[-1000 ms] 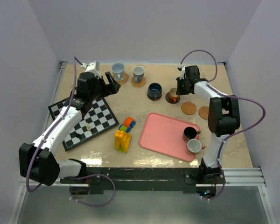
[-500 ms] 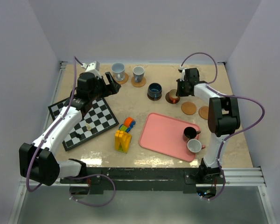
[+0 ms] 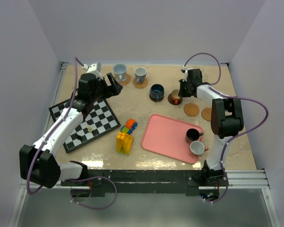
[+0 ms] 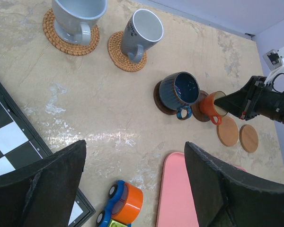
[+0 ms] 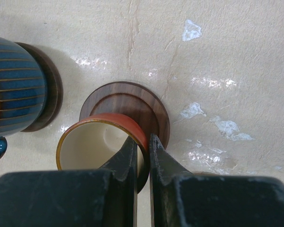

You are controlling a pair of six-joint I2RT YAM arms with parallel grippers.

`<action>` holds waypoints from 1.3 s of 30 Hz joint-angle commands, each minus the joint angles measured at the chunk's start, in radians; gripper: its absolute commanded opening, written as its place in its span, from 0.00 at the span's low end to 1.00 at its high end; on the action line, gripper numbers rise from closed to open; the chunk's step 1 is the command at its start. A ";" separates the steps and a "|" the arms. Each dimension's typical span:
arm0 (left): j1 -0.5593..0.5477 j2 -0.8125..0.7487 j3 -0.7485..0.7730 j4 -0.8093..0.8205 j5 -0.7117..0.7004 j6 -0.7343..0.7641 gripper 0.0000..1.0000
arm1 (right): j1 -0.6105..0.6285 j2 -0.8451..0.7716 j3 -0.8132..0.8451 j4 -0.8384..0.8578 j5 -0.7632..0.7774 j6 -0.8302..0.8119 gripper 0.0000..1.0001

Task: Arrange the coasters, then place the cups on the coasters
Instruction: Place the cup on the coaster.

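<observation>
Barely anything shifts this last second: my right gripper (image 5: 142, 142) stays pinched on the orange cup (image 5: 97, 146) over the dark coaster (image 5: 132, 101), right of centre in the top view, so I judge only the release remains, while my left gripper (image 4: 135, 156) gapes wide and idle.

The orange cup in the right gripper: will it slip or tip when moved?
Probably rigid and glossy, so the orange cup could slip: the right gripper pinches only its rim. Held off-centre, it may tilt. The dark coaster beneath looks barely wider, so it could overhang.

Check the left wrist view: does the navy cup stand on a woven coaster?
No, the navy cup sits on a smooth dark brown coaster.
</observation>
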 commanded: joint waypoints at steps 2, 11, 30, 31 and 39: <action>0.007 -0.004 -0.003 0.051 0.016 -0.002 0.89 | 0.001 -0.005 -0.012 0.068 0.031 0.014 0.00; 0.007 -0.004 -0.007 0.051 0.019 -0.005 0.89 | 0.001 0.004 -0.016 0.069 0.042 0.019 0.02; 0.007 -0.007 -0.013 0.058 0.019 0.018 0.89 | 0.001 -0.054 0.035 0.045 0.007 0.026 0.61; 0.007 -0.005 -0.010 0.053 0.016 0.031 0.88 | 0.001 -0.066 0.038 0.040 0.007 0.028 0.64; -0.100 0.007 0.080 -0.021 -0.133 0.183 0.84 | -0.002 -0.256 0.043 -0.018 0.037 0.037 0.85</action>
